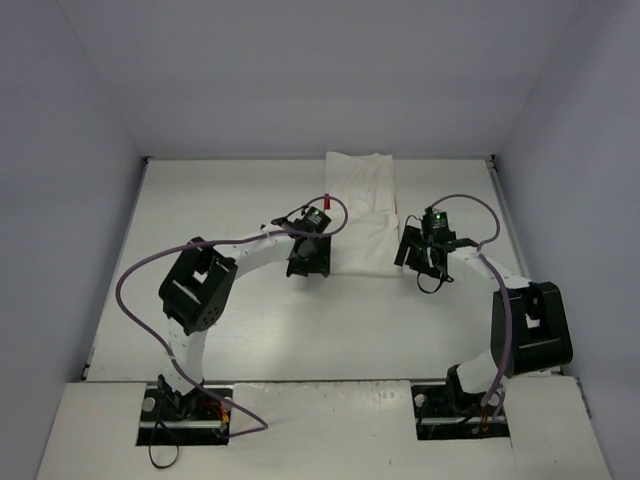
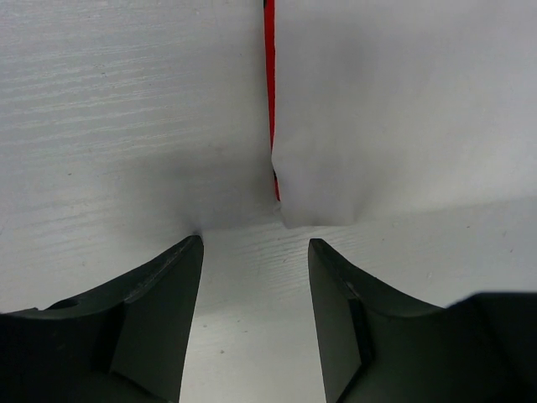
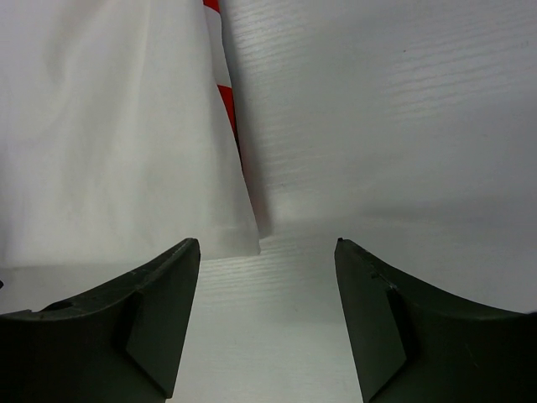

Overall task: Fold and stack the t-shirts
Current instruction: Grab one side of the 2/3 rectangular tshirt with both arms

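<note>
- T-shirt (image 1: pixel 360 212): shown in the top view as a white cloth folded into a narrow band, laid at the back middle of the bench (image 1: pixel 230 200), its far end reaching the back edge.
- Only a small red speck of the print is given at the left edge in that view. In the left wrist view the t-shirt (image 2: pixel 394 109) is seen with a thin red line (image 2: pixel 270 84) along its folded edge; in the right wrist view the t-shirt (image 3: pixel 109 126) shows red and white bands (image 3: pixel 221 84) at its edge.
- The near corners of the cloth are shown close up by the wrist views alone.
- Left fingers (image 1: pixel 308 262): placed at the near left corner. They (image 2: pixel 168 302) are held apart, with bare bench in the gap; nothing is gripped, and the cloth corner lies just ahead of the tips.
- Right fingers (image 1: pixel 425 260): placed beside the near right corner. They (image 3: pixel 159 311) are likewise spread, nothing between them; the cloth corner lies just ahead of the left-hand tip.
- Purple cables (image 1: pixel 135 275) are looped beside both arms, and plain pale walls (image 1: pixel 60 150) enclose the bench.
</note>
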Controlling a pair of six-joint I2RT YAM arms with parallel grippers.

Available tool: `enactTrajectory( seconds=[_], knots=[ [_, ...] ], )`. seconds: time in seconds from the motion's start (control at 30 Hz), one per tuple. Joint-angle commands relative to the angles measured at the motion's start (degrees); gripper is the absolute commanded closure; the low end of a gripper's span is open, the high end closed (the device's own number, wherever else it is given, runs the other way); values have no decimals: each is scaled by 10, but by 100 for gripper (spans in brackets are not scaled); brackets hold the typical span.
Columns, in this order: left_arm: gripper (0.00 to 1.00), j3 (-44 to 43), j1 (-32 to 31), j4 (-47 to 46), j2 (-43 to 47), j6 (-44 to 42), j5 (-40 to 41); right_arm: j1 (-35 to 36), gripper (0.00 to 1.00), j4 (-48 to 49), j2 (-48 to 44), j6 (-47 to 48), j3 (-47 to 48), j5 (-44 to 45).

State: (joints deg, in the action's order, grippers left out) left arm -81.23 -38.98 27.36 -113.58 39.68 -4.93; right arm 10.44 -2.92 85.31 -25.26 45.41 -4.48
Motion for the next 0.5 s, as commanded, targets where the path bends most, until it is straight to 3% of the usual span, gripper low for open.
enactTrajectory(
  seconds=[0.0,0.47],
  knots=[
    [51,-20,3,-31,10,8,-5,5,38,46,19,12,1,-19],
    [51,-6,9,-64,12,18,-21,26,40,87,71,-1,-46,-14]
  ],
)
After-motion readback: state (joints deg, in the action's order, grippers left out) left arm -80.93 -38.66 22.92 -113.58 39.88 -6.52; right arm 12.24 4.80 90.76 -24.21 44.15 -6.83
